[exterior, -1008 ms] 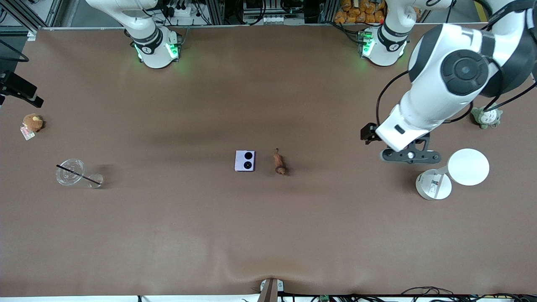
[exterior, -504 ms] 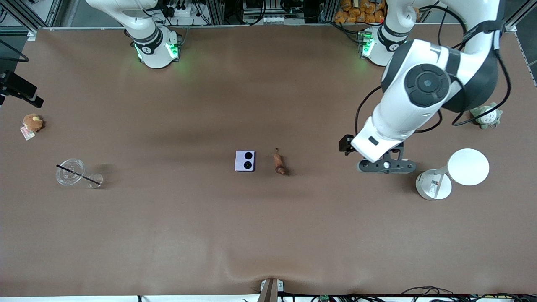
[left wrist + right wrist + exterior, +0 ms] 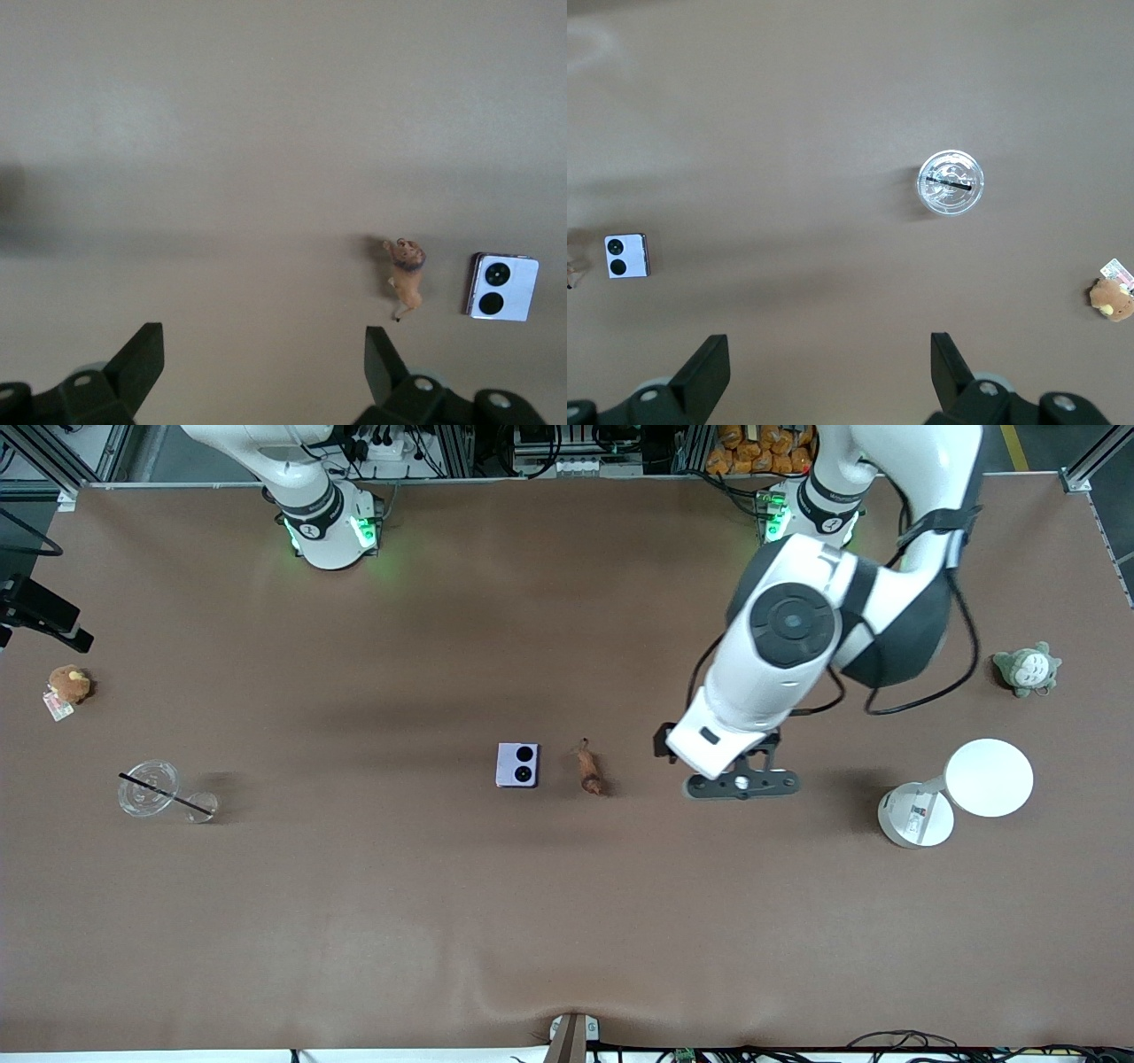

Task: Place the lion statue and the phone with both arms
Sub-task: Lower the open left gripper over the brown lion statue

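Lion statue (image 3: 589, 769) lies just beside the phone (image 3: 517, 765), toward the left arm's end, long axis toward the bases. Left gripper (image 3: 741, 785), fingers spread wide and empty, hovers nearest it. Right gripper (image 3: 824, 376), also wide, waits high up.

Brown table (image 3: 567, 921) carries phone (image 3: 517, 765), lion statue (image 3: 589, 769), cup (image 3: 147, 787).

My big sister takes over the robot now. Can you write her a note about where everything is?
Left gripper: open, empty, over bare table between the lion statue and the white desk lamp.
Right gripper: open, empty, high over the table; that arm waits.
Lion statue: lying mid-table, untouched.
Phone: flat beside the lion, toward the right arm's end, cameras up.
Done: nothing grasped.
Left: pick up both and place them, probably the lion with the left arm and the phone with the right.
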Motion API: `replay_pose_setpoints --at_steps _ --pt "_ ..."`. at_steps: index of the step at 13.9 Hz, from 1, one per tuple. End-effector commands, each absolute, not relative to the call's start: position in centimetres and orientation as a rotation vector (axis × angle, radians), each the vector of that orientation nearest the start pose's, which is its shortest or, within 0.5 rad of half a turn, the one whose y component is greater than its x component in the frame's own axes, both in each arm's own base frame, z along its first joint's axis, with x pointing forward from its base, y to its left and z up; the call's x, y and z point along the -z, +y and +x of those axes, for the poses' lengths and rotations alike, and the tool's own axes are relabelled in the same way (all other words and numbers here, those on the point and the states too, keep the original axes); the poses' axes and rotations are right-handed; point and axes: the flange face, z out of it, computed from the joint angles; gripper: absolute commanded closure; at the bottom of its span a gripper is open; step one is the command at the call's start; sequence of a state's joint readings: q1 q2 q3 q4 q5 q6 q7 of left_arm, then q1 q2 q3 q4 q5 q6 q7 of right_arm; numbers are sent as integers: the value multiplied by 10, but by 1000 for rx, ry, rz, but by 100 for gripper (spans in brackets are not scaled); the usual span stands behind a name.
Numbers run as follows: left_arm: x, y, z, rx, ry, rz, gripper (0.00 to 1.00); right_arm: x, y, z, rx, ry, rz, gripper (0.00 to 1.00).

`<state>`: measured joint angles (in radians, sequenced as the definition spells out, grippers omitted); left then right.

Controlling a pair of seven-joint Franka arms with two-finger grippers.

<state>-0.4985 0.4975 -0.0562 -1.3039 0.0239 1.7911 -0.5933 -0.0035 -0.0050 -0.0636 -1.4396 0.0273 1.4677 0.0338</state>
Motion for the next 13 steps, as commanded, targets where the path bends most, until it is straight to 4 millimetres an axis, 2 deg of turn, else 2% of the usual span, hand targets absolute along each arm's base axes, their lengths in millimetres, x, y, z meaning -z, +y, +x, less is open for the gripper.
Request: replay_pose_setpoints --at_steps 1,6,13 --pt "-438 -388 604 21 -116 -3140 0 -680 -32 541 46 163 -3107 0" --pt "-409 -415 605 80 -250 -3165 0 -680 -32 541 46 163 -3107 0" --pt "-399 -436 598 106 -330 -3179 0 -680 -31 541 46 163 -3107 0"
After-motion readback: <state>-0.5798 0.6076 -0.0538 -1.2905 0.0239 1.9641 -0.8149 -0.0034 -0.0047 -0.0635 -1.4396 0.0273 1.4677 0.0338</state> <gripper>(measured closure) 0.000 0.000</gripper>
